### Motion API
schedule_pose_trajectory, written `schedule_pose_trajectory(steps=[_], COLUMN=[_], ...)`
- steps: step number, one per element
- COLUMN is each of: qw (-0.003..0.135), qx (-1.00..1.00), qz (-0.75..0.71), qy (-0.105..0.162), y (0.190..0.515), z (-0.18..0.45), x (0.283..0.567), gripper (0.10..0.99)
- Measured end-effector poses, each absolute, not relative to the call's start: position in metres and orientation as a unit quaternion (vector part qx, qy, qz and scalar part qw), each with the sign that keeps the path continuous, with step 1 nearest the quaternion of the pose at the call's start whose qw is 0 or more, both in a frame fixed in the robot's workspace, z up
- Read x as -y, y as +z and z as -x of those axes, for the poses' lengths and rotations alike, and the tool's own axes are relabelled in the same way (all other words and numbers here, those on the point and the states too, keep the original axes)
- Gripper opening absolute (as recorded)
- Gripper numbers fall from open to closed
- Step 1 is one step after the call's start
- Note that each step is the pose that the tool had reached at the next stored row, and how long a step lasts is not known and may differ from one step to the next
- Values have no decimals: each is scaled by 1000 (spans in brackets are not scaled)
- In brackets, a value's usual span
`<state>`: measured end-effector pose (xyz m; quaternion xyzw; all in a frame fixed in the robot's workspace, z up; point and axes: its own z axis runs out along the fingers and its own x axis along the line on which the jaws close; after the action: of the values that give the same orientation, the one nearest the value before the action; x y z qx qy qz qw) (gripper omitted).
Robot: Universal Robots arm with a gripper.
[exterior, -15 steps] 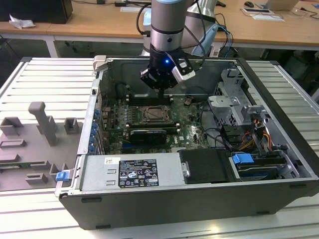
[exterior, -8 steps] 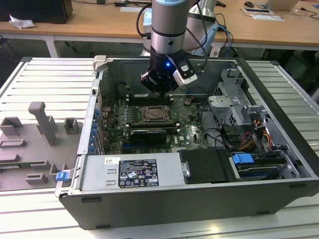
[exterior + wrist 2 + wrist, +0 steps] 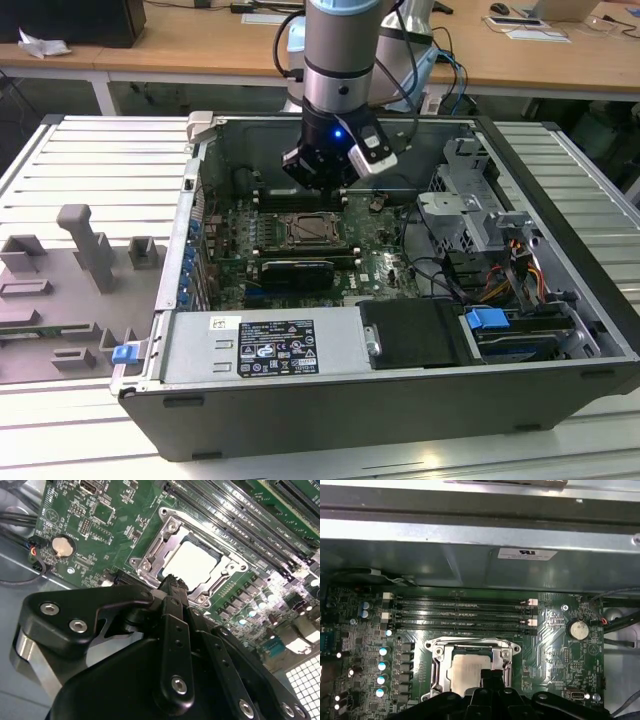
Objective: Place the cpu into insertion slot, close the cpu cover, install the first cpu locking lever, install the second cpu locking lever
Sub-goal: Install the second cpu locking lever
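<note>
The arm [image 3: 335, 60] points straight down into the open case [image 3: 400, 400], its gripper [image 3: 322, 182] hanging over the board [image 3: 375, 265] near the case's back wall, fingers [image 3: 172, 587] closed, holding nothing. The cpu [image 3: 192, 562] sits in the slot [image 3: 150, 562], with the cover [image 3: 436, 672] shut around it.

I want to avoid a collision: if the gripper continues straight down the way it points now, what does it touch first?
Probably the cpu lying in the insertion slot: the gripper points at its near edge. Depth is unclear, so the socket's frame is possible.
</note>
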<state>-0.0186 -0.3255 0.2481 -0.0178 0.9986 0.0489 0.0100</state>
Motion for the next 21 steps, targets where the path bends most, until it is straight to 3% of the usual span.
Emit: schedule_pose_trajectory(steps=[12,21], qw=[10,9], qx=[-999,-998], qz=[18,19], qy=[49,56], y=[248,244], z=[19,19], x=[337,362], gripper=[106,106])
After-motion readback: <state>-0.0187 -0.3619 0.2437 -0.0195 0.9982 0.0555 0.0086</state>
